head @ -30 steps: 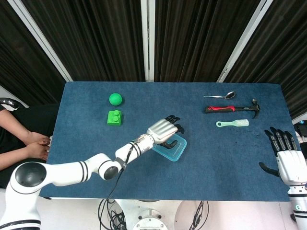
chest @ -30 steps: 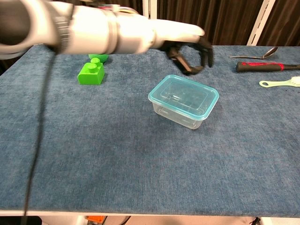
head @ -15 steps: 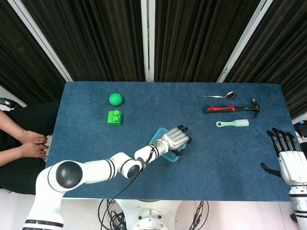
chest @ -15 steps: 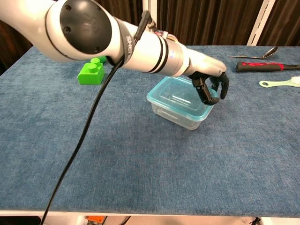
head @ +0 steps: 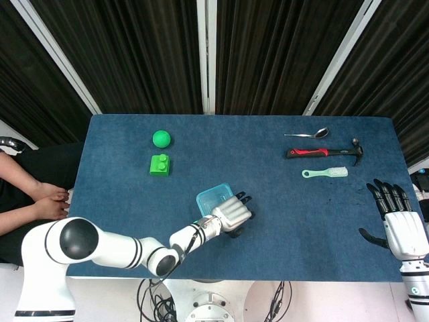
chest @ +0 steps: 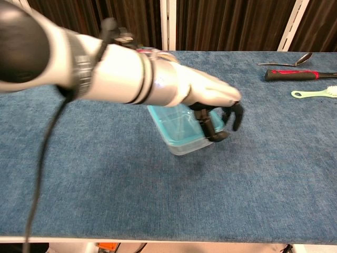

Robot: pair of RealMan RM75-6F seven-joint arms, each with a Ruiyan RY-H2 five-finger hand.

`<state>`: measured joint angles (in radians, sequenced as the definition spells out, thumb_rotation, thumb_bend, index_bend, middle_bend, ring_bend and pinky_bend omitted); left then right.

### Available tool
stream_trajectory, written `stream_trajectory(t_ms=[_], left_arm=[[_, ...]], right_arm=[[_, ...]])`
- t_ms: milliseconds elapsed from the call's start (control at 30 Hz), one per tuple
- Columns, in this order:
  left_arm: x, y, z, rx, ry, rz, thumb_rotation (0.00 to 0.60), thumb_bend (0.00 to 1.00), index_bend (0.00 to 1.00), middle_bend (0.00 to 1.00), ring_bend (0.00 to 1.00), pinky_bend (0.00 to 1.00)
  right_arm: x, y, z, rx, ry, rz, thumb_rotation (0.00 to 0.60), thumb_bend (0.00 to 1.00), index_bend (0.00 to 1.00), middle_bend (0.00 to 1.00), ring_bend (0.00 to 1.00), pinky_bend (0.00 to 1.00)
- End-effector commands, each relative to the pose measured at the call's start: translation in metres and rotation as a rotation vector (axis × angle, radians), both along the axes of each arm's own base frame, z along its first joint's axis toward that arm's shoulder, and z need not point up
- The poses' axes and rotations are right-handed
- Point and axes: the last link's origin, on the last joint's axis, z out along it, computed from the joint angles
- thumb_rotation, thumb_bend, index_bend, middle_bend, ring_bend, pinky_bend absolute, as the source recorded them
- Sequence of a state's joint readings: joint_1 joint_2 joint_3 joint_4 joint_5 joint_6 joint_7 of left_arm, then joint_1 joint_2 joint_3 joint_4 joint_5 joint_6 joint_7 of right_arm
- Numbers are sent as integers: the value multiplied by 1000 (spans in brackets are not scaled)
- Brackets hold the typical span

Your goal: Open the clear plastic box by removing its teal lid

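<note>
**Left hand on the right end of the box, lid still on**

Your left hand (chest: 213,105) sits over the right end of the clear plastic box (chest: 181,138), its dark fingers (chest: 236,115) curled down around that edge and pushing against it. The box stands on the blue surface (head: 301,215) near the middle, toward the near edge, with its teal lid (head: 213,197) still seated on top. In the head view the hand (head: 231,215) covers the near right part of the box, and only the far left part of the lid shows.

Your right hand (head: 395,218) hangs at the far right, off the surface edge, fingers spread and holding nothing, well apart from the box.
</note>
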<state>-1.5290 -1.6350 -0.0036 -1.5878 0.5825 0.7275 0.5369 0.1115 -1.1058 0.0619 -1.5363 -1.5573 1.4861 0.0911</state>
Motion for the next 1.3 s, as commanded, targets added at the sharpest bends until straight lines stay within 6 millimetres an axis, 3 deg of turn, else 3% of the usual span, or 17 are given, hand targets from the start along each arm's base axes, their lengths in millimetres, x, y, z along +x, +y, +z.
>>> stream_trajectory(t_ms=[33, 400, 500, 600, 733, 900, 1033, 1200, 1300], left_arm=[[-33, -4, 18, 67, 37, 20, 422, 493, 268, 351, 17, 0], [-96, -27, 51, 168, 88, 64, 423, 495, 270, 351, 17, 0], [-99, -33, 59, 165, 35, 74, 422, 495, 275, 334, 17, 0], [-90, -37, 69, 139, -169, 109, 431, 495, 278, 292, 17, 0], [-84, -24, 92, 221, -386, 108, 443, 493, 280, 279, 17, 0], [-102, 8, 117, 407, -366, 235, 440, 486, 288, 278, 17, 2], [-128, 31, 128, 474, -358, 441, 345, 437, 265, 278, 17, 18], [-161, 49, 131, 524, -321, 595, 236, 202, 254, 285, 61, 42], [-175, 52, 127, 521, -294, 652, 193, 148, 254, 287, 62, 43]], right_arm=[[1, -1, -2, 8, -2, 3, 600, 44, 0, 7, 0, 0], [9, -7, -9, 32, -6, 37, 600, 44, 0, 7, 0, 0], [11, -9, -10, 34, -4, 40, 600, 45, 0, 7, 0, 0], [11, -9, -10, 36, -4, 37, 600, 45, 0, 7, 0, 0], [10, -10, -10, 34, -3, 32, 600, 44, 0, 7, 0, 0], [9, -10, -8, 31, -5, 28, 600, 44, 0, 7, 0, 0], [6, -11, -8, 36, -1, 18, 600, 44, 0, 7, 0, 0], [7, -12, -9, 35, -5, 19, 600, 44, 0, 7, 0, 0], [6, -13, -9, 35, -7, 18, 600, 44, 0, 7, 0, 0]])
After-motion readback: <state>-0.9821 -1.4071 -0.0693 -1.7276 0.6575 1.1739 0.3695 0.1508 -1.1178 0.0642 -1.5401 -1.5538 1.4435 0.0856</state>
